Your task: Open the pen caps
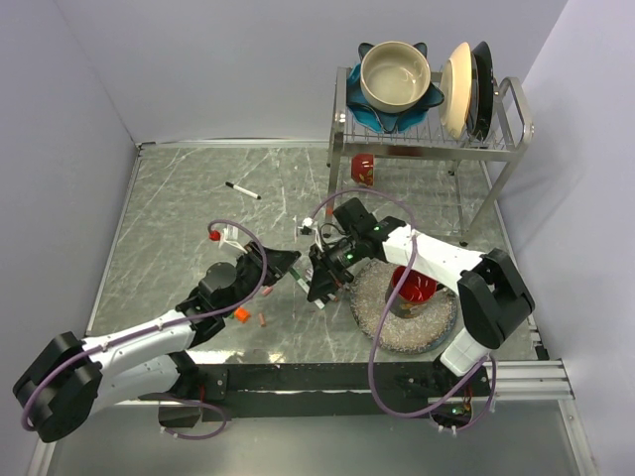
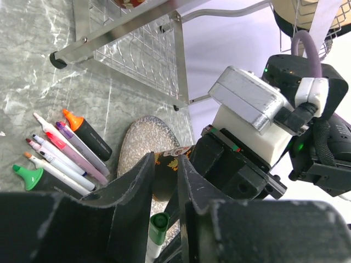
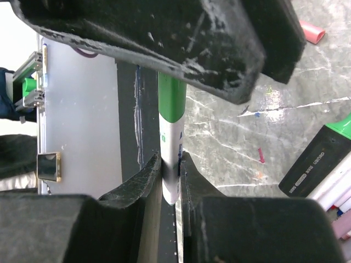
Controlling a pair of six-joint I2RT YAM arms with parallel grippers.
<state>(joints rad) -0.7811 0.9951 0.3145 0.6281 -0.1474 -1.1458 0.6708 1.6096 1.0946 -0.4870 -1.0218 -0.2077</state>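
The right gripper (image 3: 170, 164) has its two black fingers pinched tight on the white barrel of a marker (image 3: 170, 139), close to the tail end. The marker is held up off the table (image 1: 179, 208), between the two arms near the middle. Its green cap (image 3: 171, 98) sits on the other end, and that end runs in between the fingers of the left gripper (image 2: 164, 161). Those fingers stand close on either side of the cap with only a narrow gap. I cannot tell whether they press on it. A row of uncapped markers (image 2: 66, 156) lies side by side on the table, tips bare, just beside a round speckled mat (image 2: 145, 142). An orange cap (image 1: 241, 314) lies loose by the left arm. A pink cap (image 3: 311, 32) lies on the table on its own.
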